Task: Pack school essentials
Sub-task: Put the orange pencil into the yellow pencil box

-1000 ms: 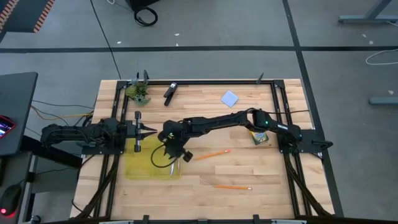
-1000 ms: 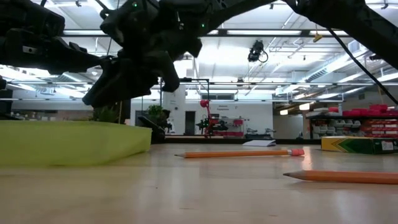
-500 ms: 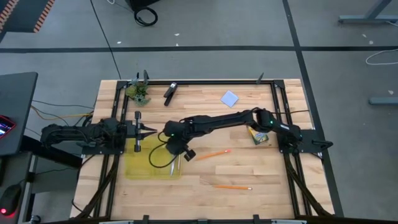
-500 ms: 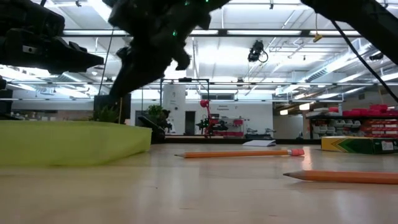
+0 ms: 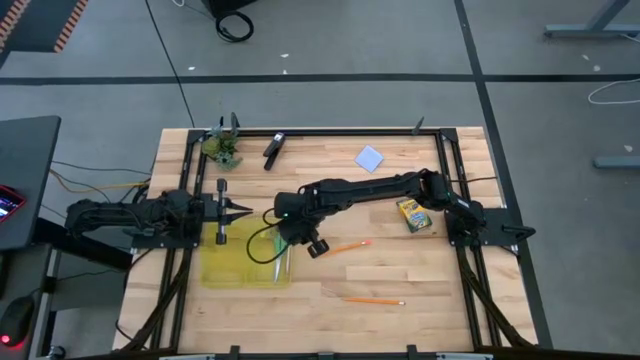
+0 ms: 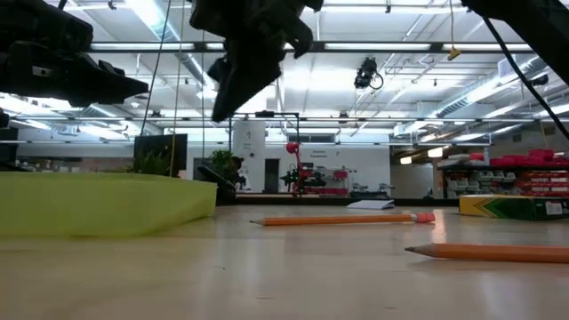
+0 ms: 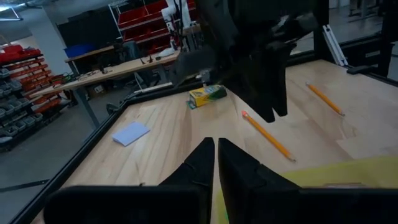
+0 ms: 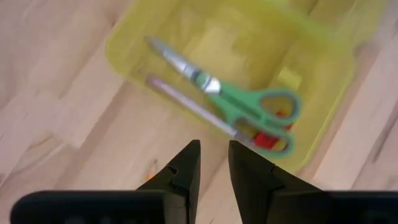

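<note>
A yellow tray (image 5: 232, 268) lies left of centre. In it lie green-handled scissors (image 8: 249, 102), a purple pen (image 8: 186, 102) and a small red eraser (image 8: 267, 138). My right gripper (image 5: 313, 245) hangs above the table just right of the tray, pointing steeply down, its fingers a little apart with nothing between them. Two orange pencils (image 5: 345, 245) (image 5: 375, 300), a yellow crayon box (image 5: 412, 215) and a pale blue notepad (image 5: 370, 158) lie flat on the wood. My left gripper (image 5: 247, 211) waits level by the tray's far edge, shut and empty.
A black oblong tool (image 5: 273, 148) and a green leafy clump (image 5: 222, 148) sit at the far left. A black frame (image 5: 440, 160) runs along the table's far, left and right sides. Bare wood lies between the two pencils and at the near edge.
My right gripper has risen from over the tray's right part and gone toward the table's right edge, now clear of the tray's rim and nearer the upper pencil. It has also rolled and tipped as it rose. The things in the tray and on the table stayed put.
</note>
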